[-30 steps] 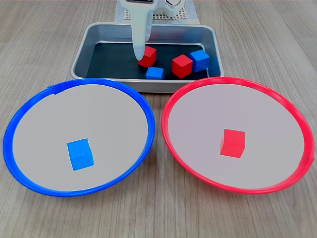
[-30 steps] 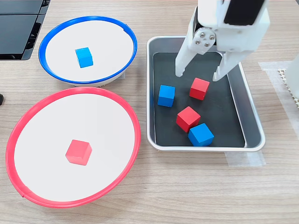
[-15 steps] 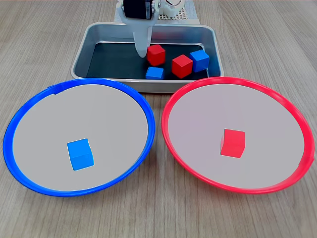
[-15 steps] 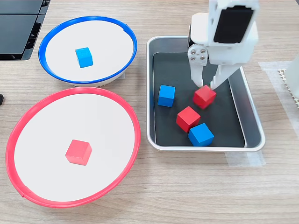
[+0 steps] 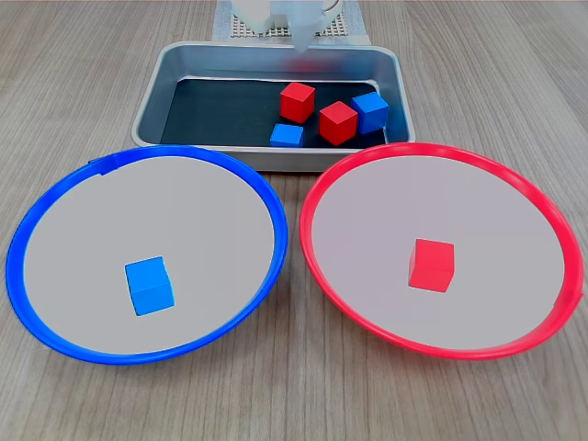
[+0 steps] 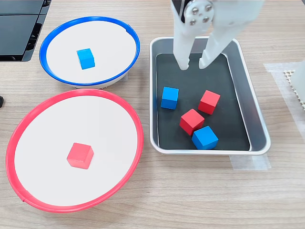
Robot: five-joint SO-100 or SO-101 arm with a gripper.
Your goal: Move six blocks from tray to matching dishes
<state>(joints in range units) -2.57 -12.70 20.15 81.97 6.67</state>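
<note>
Gripper [image 6: 195, 64] empty, jaws spread, above the tray [image 6: 256, 125].
The red block [image 6: 209, 101] at its 5 o'clock sits rotated; a misaligned pinch may push it away.

In the first exterior view you find the tray [image 5: 152, 96] at the back, with two dishes in front of it: one dish [image 5: 55, 303] on the first exterior view's left, the other dish [image 5: 542, 276] on the right, rims nearly touching. Each dish holds one block [image 5: 149, 285] [image 5: 432, 265]. Four blocks lie in the tray [image 5: 297, 101] [image 5: 337, 122] [image 5: 371, 111] [image 5: 288, 135], grouped toward the first exterior view's right.
</note>
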